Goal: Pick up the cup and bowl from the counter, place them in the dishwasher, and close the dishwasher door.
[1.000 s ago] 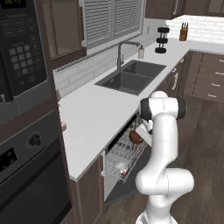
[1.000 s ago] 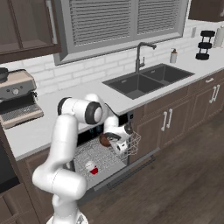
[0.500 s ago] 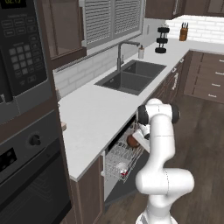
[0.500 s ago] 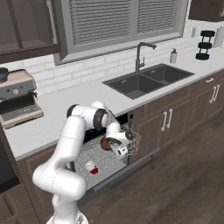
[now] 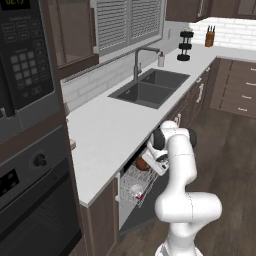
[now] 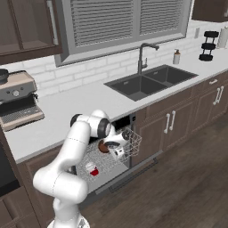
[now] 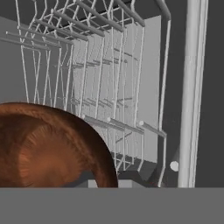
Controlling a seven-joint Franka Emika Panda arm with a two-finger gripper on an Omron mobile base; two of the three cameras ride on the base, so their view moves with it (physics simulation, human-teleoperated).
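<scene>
My tool is pinching the reddish-brown bowl over the white wire rack; the red cup lies inside.

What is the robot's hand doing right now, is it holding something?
Gripper: closed, holding the reddish-brown bowl over the white wire rack of the dishwasher.

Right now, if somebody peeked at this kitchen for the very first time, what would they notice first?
Probably the big white robot arm reaching in from in front of the counter, its tool shut on a reddish-brown bowl over the pulled-out white wire rack of the dishwasher. Next, the little red cup already sitting lower in that rack. Up close, the bowl looms at the lower left in front of the wires.
</scene>
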